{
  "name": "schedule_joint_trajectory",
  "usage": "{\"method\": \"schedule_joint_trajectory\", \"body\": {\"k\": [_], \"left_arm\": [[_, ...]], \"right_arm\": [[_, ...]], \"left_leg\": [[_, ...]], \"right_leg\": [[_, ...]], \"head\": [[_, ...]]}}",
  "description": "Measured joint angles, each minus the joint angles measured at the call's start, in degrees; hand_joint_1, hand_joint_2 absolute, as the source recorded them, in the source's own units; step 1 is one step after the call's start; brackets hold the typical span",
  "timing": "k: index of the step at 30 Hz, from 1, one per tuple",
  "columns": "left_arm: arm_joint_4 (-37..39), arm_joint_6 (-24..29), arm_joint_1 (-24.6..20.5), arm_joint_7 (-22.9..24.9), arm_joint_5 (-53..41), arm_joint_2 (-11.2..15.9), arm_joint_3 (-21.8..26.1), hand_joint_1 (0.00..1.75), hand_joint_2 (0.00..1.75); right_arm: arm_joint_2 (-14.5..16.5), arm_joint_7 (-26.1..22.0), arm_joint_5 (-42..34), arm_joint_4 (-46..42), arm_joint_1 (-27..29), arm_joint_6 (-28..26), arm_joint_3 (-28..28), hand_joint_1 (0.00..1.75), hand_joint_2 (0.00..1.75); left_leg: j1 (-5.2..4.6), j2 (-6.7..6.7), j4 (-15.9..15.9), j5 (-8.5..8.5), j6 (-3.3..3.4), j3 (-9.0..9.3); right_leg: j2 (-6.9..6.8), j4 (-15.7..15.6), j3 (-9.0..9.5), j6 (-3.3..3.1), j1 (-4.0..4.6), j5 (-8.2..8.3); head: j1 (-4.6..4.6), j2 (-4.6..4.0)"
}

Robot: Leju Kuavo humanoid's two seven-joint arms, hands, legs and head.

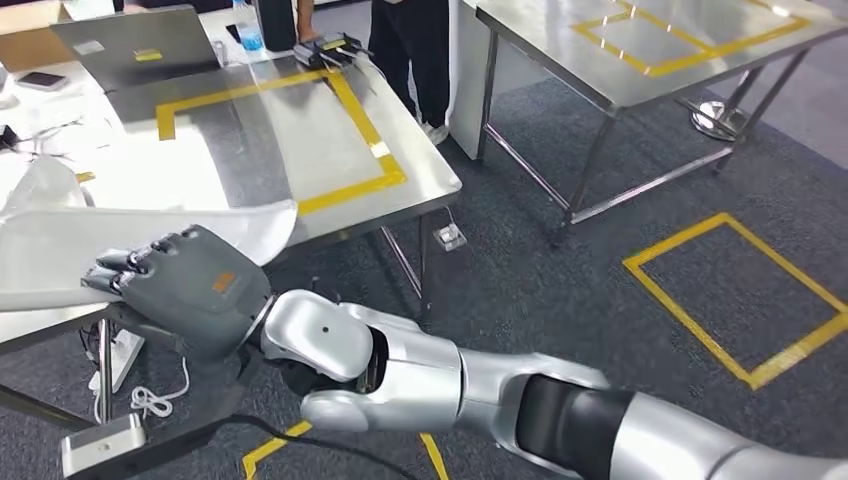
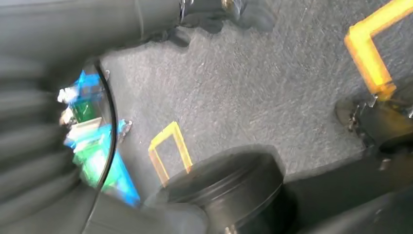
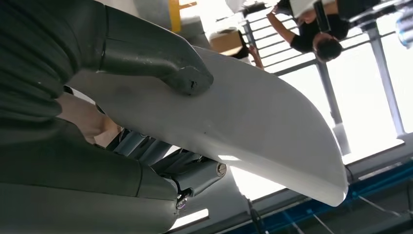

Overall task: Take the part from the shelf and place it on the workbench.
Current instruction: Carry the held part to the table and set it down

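Fingers (image 3: 195, 170) and thumb of the right hand (image 1: 185, 285) clamp the white part (image 1: 150, 240), carrying it flat over the near edge of the workbench (image 1: 330, 120) (left hand's state I cannot tell).

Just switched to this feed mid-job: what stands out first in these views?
The right hand grips a long white curved part, held low at the near edge of the steel workbench. That bench carries a yellow tape outline, and a person stands at its far end. A second steel table with its own tape square stands farther right.
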Motion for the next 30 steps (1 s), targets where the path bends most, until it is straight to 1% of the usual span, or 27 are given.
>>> {"method": "schedule_joint_trajectory", "body": {"k": [2,3,4,5,7,8,9,10,11,12,13,14,15,16,17,18,19,20,22,23,24,25,26,27,28,29,30], "left_arm": [[-0.10,0.00,-0.14,-0.03,0.00,-0.08,0.00,0.00,1.75],[-0.13,0.00,-0.13,-0.03,-0.01,-0.11,0.00,0.00,1.75],[-0.15,0.00,-0.12,-0.03,-0.03,-0.14,0.00,0.00,1.75],[-0.16,0.00,-0.12,-0.01,-0.07,-0.15,0.00,0.00,1.75],[-0.13,0.00,-0.07,0.07,-0.21,-0.09,0.00,0.00,1.75],[-0.12,0.00,-0.03,0.10,-0.28,-0.08,0.00,0.00,1.75],[-0.11,0.00,0.02,0.14,-0.34,-0.09,-0.01,0.00,1.75],[-0.11,0.00,0.05,0.16,-0.39,-0.10,-0.01,0.00,1.75],[-0.12,0.00,0.06,0.20,-0.42,-0.13,-0.02,0.00,1.75],[-0.12,0.00,0.07,0.23,-0.46,-0.15,-0.02,0.00,1.75],[-0.12,0.00,0.05,0.26,-0.51,-0.18,-0.02,0.00,1.75],[-0.12,0.00,0.01,0.28,-0.62,-0.19,-0.02,0.00,1.75],[-0.12,0.00,-0.04,0.33,-0.74,-0.19,-0.02,0.00,1.75],[-0.13,0.00,-0.08,0.36,-0.88,-0.19,-0.03,0.00,1.75],[-0.14,0.00,-0.13,0.38,-1.03,-0.19,-0.04,0.00,1.75],[-0.17,0.00,-0.17,0.39,-1.20,-0.19,-0.05,0.00,1.75],[-0.20,0.00,-0.24,0.37,-1.36,-0.21,-0.08,0.00,1.75],[-0.22,0.00,-0.31,0.36,-1.50,-0.24,-0.13,0.00,1.75],[-0.25,-0.01,-0.39,0.36,-1.66,-0.31,-0.33,0.00,1.75],[-0.27,-0.02,-0.45,0.35,-1.67,-0.33,-0.42,0.00,1.75],[-0.29,-0.03,-0.55,0.37,-1.67,-0.33,-0.50,0.00,1.75],[-0.31,-0.04,-0.66,0.40,-1.67,-0.33,-0.54,0.00,1.75],[-0.33,-0.04,-0.77,0.45,-1.67,-0.32,-0.58,0.00,1.75],[-0.31,-0.04,-0.74,0.55,-1.68,-0.29,-0.66,0.00,1.75],[-0.26,-0.04,-0.66,0.62,-1.67,-0.25,-0.74,0.00,1.75],[-0.21,-0.04,-0.63,0.67,-1.64,-0.20,-0.82,0.00,1.75],[-0.17,-0.04,-0.56,0.67,-1.56,-0.17,-0.88,0.00,1.75]], "right_arm": [[0.01,0.01,-0.03,0.03,-0.17,-0.04,-0.04,1.75,1.75],[0.01,-0.01,-0.03,0.04,-0.29,-0.08,-0.06,1.75,1.75],[0.01,-0.03,-0.03,0.06,-0.45,-0.11,-0.08,1.75,1.75],[0.00,-0.04,-0.03,0.10,-0.54,-0.13,-0.09,1.75,1.75],[-0.05,-0.04,-0.04,0.24,-0.54,-0.15,-0.10,1.75,1.75],[-0.11,-0.04,-0.05,0.34,-0.46,-0.15,-0.10,1.75,1.75],[-0.17,-0.04,-0.08,0.45,-0.39,-0.16,-0.10,1.75,1.75],[-0.22,-0.05,-0.10,0.56,-0.38,-0.17,-0.10,1.75,1.75],[-0.24,-0.05,-0.11,0.63,-0.39,-0.19,-0.10,1.75,1.75],[-0.25,-0.05,-0.11,0.68,-0.39,-0.22,-0.10,1.75,1.75],[-0.25,-0.01,-0.10,0.72,-0.38,-0.29,-0.09,1.75,1.75],[-0.24,0.09,-0.06,0.74,-0.35,-0.39,-0.09,1.75,1.75],[-0.24,0.31,0.01,0.76,-0.27,-0.49,-0.09,1.75,1.75],[-0.23,0.62,0.17,0.76,-0.20,-0.58,-0.10,1.75,1.75],[-0.20,0.98,0.43,0.69,-0.09,-0.64,-0.11,1.75,1.75],[-0.16,1.41,0.77,0.56,0.04,-0.66,-0.15,1.75,1.75],[-0.09,1.73,1.19,0.39,0.15,-0.64,-0.19,1.75,1.75],[-0.03,2.01,1.62,0.19,0.34,-0.53,-0.22,1.75,1.75],[0.03,2.38,2.29,-0.08,0.93,-0.15,-0.27,1.75,1.75],[0.04,2.50,2.53,-0.15,1.31,0.07,-0.30,1.75,1.75],[0.04,2.56,2.69,-0.19,1.64,0.21,-0.33,1.75,1.75],[0.04,2.57,2.80,-0.20,1.85,0.29,-0.37,1.75,1.75],[0.07,2.54,2.90,-0.22,1.96,0.34,-0.44,1.75,1.75],[0.10,2.49,2.96,-0.27,1.99,0.37,-0.50,1.75,1.75],[0.13,2.43,2.99,-0.31,2.00,0.40,-0.55,1.75,1.75],[0.15,2.39,3.03,-0.37,2.03,0.46,-0.61,1.75,1.75],[0.15,2.32,3.04,-0.40,2.10,0.53,-0.64,1.75,1.75]], "left_leg": [[0.07,-0.11,-0.30,-0.13,0.64,0.81],[0.21,-0.16,-0.54,-0.32,0.96,1.34],[0.33,-0.19,-0.71,-0.56,1.23,1.96],[0.41,-0.18,-0.87,-0.88,1.46,2.48],[0.43,-0.17,-0.89,-1.70,1.68,3.21],[0.43,-0.20,-0.87,-2.14,1.68,3.61],[0.44,-0.24,-0.86,-2.61,1.61,4.09],[0.45,-0.29,-0.84,-3.11,1.50,4.68],[0.46,-0.33,-0.84,-3.64,1.34,5.38],[0.46,-0.34,-0.84,-4.19,1.15,5.89],[0.42,-0.39,-0.82,-4.70,0.88,6.42],[0.40,-0.38,-0.87,-5.18,0.51,6.73],[0.36,-0.37,-0.77,-5.46,0.10,7.04],[0.34,-0.34,-0.72,-5.61,-0.33,7.53],[0.37,-0.27,-0.49,-5.73,-0.68,7.65],[0.40,-0.21,0.51,-5.64,-0.94,7.54],[0.44,-0.17,2.27,-5.78,-1.11,6.70],[0.50,-0.14,5.11,-6.31,-1.27,5.03],[0.56,-0.11,11.86,-8.63,-1.63,0.59],[0.59,-0.09,14.28,-9.74,-1.79,-1.44],[0.59,-0.08,15.17,-9.99,-1.85,-2.69],[0.59,-0.07,14.28,-8.99,-1.82,-3.01],[0.59,-0.06,11.60,-6.79,-1.71,-2.47],[0.59,-0.04,7.76,-3.80,-1.54,-1.40],[0.47,0.00,4.23,-1.83,-1.34,-0.42],[0.34,0.07,1.60,-0.65,-1.00,0.41],[0.21,0.10,0.18,-0.24,-0.58,0.80]], "right_leg": [[0.01,0.52,0.04,0.60,0.01,-0.12],[-0.04,1.76,-0.37,0.88,0.00,-0.03],[-0.10,3.88,-1.52,1.20,-0.08,-0.17],[-0.18,6.93,-3.41,1.56,-0.24,-0.69],[-0.31,13.57,-8.29,2.24,-0.61,-3.11],[-0.36,15.57,-10.29,2.48,-0.80,-4.09],[-0.40,15.92,-11.49,2.61,-0.94,-4.14],[-0.45,14.27,-11.63,2.64,-1.05,-2.85],[-0.50,10.80,-10.79,2.56,-1.12,-0.28],[-0.59,6.56,-9.54,2.37,-1.14,2.75],[-0.68,3.13,-8.44,2.15,-1.01,4.46],[-0.72,0.88,-7.62,1.86,-0.83,5.50],[-0.72,-0.11,-7.27,1.51,-0.68,5.67],[-0.66,-0.12,-6.99,1.12,-0.54,5.13],[-0.56,-0.31,-6.45,0.72,-0.61,5.35],[-0.51,-0.51,-5.81,0.26,-0.71,5.30],[-0.50,-0.61,-5.10,-0.13,-0.80,5.04],[-0.49,-0.72,-4.44,-0.47,-0.87,4.69],[-0.51,-0.74,-3.56,-0.92,-0.76,3.76],[-0.48,-0.72,-3.11,-1.00,-0.67,3.27],[-0.43,-0.70,-2.59,-1.01,-0.62,2.78],[-0.36,-0.68,-1.97,-0.96,-0.59,2.29],[-0.28,-0.66,-1.22,-0.87,-0.59,1.74],[-0.23,-0.66,-0.64,-0.73,-0.59,1.18],[-0.17,-0.59,-0.08,-0.52,-0.55,0.66],[-0.10,-0.54,0.19,-0.23,-0.47,0.22],[-0.08,-0.45,0.33,0.11,-0.39,-0.12]], "head": [[0.10,0.00],[0.21,0.00],[0.32,0.00],[0.41,0.01],[0.55,0.01],[0.57,0.01],[0.59,0.00],[0.61,0.00],[0.64,0.00],[0.66,0.00],[0.58,0.00],[0.51,0.00],[0.43,0.00],[0.37,0.00],[0.42,0.00],[0.44,0.00],[0.38,0.00],[0.34,0.00],[0.23,0.00],[0.26,0.00],[0.26,0.00],[0.25,0.00],[0.25,0.00],[0.24,0.00],[0.11,0.00],[-0.02,0.00],[-0.11,0.00]]}}
